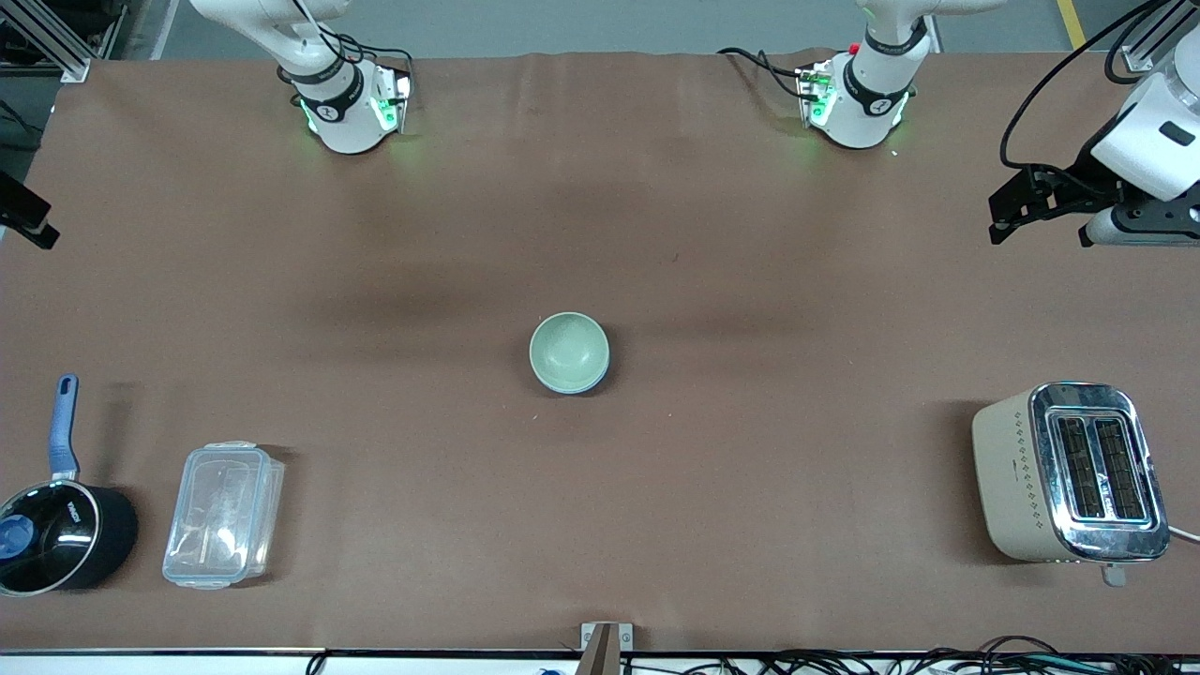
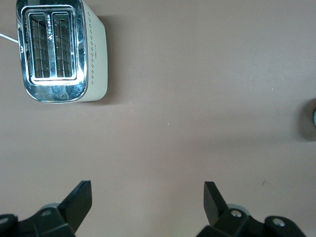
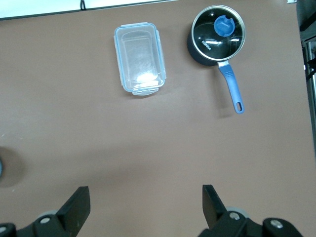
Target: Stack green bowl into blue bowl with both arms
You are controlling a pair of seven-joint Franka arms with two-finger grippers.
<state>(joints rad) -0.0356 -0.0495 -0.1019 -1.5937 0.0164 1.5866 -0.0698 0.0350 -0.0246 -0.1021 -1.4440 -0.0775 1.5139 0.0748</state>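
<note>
Two bowls sit mid-counter [image 1: 656,525], the green bowl [image 1: 567,349] nested in the blue bowl [image 1: 574,384], with one toaster [image 1: 1069,472], one saucepan [image 1: 56,536] and one plastic box [image 1: 223,515], while the left hand [image 2: 148,197] and right hand [image 3: 145,200] hang wide open, empty, over bare counter.

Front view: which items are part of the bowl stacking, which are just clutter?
Job: green bowl, nested in the blue bowl mid-table; both end effectors open, left and right up over bare table.
Clutter: toaster, saucepan, plastic container.
</note>
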